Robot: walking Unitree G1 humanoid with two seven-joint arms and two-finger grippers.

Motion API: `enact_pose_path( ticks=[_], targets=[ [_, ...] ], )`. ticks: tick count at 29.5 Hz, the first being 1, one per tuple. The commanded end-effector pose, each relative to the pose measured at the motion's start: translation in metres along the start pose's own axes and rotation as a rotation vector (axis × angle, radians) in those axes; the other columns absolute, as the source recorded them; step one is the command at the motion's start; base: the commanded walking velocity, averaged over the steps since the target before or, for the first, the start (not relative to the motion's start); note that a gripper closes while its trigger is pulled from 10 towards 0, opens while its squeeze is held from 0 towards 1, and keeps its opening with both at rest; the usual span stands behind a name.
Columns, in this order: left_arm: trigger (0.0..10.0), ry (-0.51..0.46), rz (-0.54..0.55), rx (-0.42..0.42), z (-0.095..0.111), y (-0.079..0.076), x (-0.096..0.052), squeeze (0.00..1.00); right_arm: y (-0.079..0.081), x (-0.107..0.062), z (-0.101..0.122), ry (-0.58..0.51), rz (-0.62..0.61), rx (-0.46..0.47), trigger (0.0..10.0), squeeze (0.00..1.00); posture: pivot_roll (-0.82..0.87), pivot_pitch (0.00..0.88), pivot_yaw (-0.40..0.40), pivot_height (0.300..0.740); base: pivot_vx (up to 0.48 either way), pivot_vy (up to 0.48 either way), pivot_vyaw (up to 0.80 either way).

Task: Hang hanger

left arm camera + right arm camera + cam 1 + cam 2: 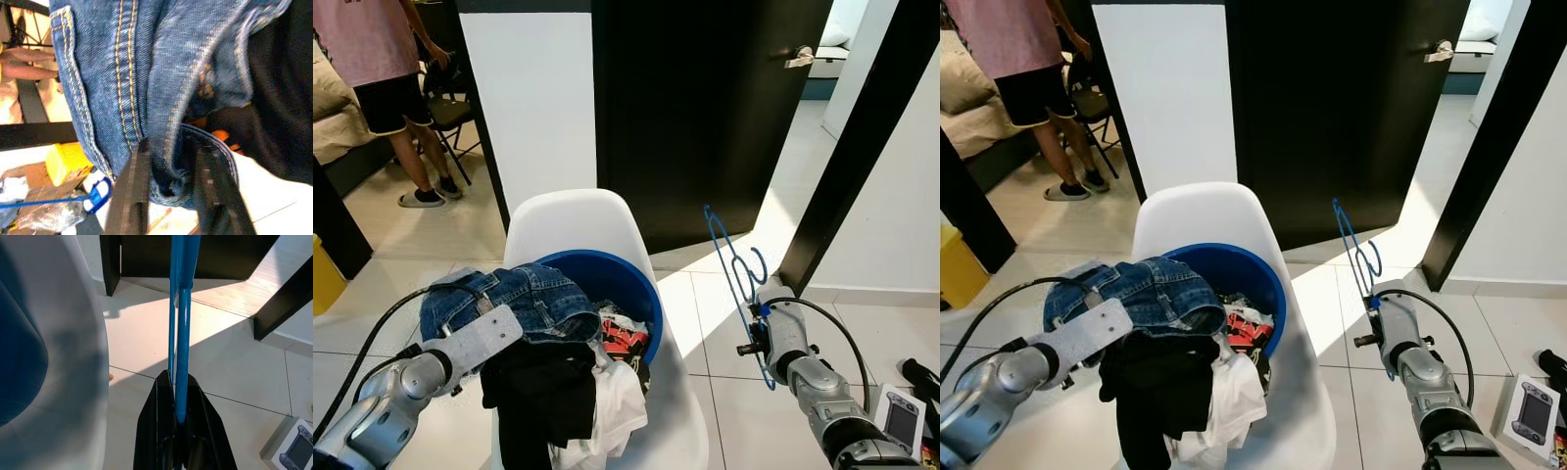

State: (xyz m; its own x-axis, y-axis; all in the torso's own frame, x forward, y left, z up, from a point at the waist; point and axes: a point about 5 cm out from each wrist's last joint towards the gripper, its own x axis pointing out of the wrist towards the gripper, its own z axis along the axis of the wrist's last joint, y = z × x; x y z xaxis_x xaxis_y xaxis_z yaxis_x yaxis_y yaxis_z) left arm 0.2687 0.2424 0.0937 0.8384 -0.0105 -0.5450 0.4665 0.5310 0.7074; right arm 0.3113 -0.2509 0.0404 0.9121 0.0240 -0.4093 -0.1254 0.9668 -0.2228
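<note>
White floor tiles and a black door (705, 108) frame a white chair (570, 225) carrying a blue basin (617, 284) of laundry. The right gripper (178, 396) has its fingers shut tight on a blue hanger (736, 269), held upright beside the chair, hook uppermost. The left gripper (168, 176) pinches a fold of jeans (524, 299) atop the pile, fingers nearly closed on the denim. To do this well, the robot should probably keep the hanger steady and level, threading it into the jeans without loosening either grip. A person (386, 69) stands well apart.
</note>
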Motion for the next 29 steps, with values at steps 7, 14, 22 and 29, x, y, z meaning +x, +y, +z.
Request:
enact_pose_path(
  ticks=[7,14,22,29],
  targets=[
    [0.0,0.015,0.068,-0.010,-0.008,0.007,0.003,0.00,-0.002,0.000,0.001,-0.004,-0.005,-0.007,10.0,0.00,-0.02,0.000,0.007,0.740,0.000,0.000,0.00],
    [0.0,-0.205,0.334,-0.199,0.031,0.079,-0.017,0.00,-0.003,0.001,0.004,-0.012,-0.010,0.005,10.0,0.00,-0.01,0.000,0.001,0.740,0.000,0.000,0.00],
    [0.0,-0.616,0.439,-0.366,0.087,0.148,-0.068,0.00,-0.008,0.002,0.012,-0.046,-0.030,0.072,10.0,0.00,-0.01,0.000,-0.003,0.740,0.000,0.000,0.00],
    [2.9,-0.885,0.432,-0.397,0.118,0.174,-0.105,0.00,-0.013,0.002,0.015,-0.060,-0.050,0.113,10.0,0.00,-0.01,0.000,-0.002,0.740,0.000,0.000,0.00]
  ],
)
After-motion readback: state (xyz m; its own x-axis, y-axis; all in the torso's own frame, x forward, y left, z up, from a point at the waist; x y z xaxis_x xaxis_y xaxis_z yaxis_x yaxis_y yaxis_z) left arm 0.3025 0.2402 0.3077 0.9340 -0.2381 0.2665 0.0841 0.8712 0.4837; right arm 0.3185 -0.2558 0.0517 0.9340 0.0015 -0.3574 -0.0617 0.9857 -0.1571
